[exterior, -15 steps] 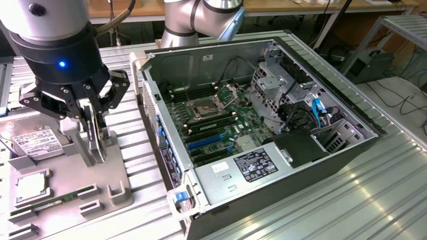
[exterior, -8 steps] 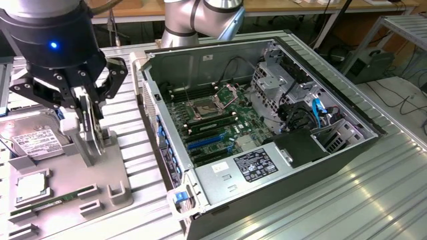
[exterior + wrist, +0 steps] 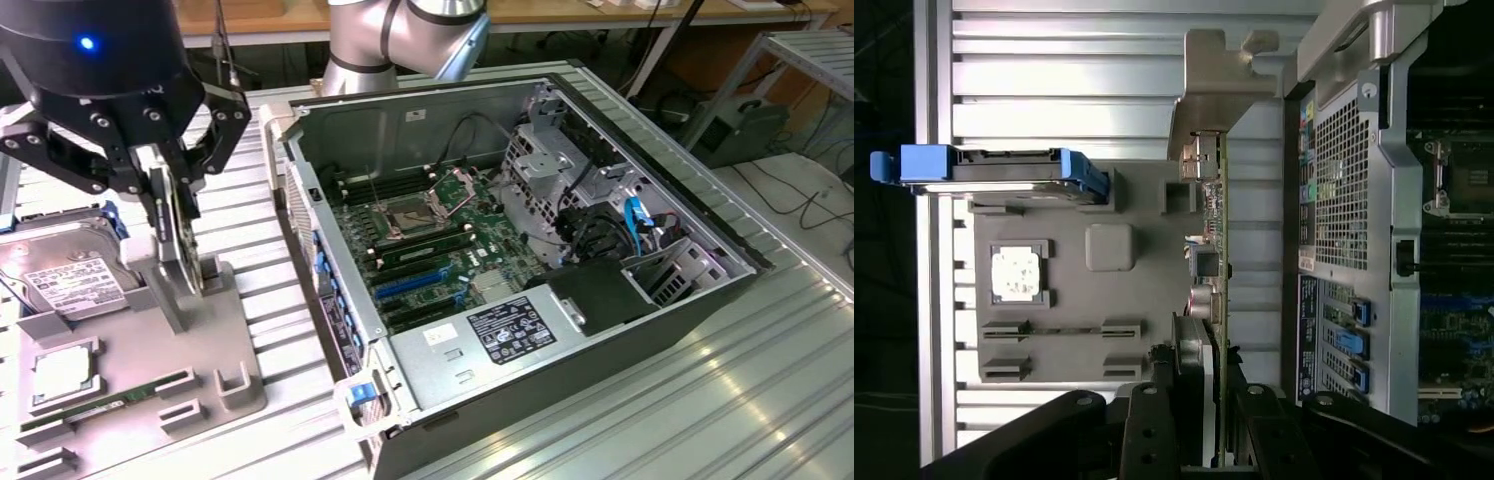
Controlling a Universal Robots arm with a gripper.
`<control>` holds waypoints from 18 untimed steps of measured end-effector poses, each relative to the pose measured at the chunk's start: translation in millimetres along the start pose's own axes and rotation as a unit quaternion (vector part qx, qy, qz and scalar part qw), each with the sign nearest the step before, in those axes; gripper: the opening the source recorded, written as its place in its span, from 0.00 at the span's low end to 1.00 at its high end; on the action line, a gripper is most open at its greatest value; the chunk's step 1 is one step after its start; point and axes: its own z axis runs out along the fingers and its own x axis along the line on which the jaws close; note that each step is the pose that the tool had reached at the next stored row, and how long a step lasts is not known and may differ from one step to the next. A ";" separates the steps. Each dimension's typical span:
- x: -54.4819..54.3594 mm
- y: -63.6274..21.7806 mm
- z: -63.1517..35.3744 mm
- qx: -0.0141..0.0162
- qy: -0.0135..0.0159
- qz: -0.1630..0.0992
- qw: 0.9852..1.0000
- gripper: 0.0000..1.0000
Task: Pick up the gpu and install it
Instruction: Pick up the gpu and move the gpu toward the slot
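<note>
While the gripper (image 3: 174,195) pinches the top edge of the gpu (image 3: 183,245), a thin dark board upright at the grey moulded stand (image 3: 230,345) beside the open metal case (image 3: 400,115), the pick-up seems in hand; freeing it likely demands a straight, untilted pull

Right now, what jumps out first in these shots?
The open PC case takes the middle and the exterior view's right, with its motherboard exposed. At the exterior view's left, the gripper is at the gpu, which stands on edge in a gray fixture beside a hard drive.
</note>
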 end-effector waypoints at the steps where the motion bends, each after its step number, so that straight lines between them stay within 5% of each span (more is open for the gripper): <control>1: 0.0 0.1 -2.3 0.000 0.000 0.000 1.000 0.28; 11: -0.3 1.0 -24.4 0.000 0.000 0.000 1.000 0.28; 15: -0.4 1.0 -24.6 0.000 0.000 0.000 1.000 0.28; 18: -14.2 0.9 -24.5 0.000 0.000 0.000 1.000 0.28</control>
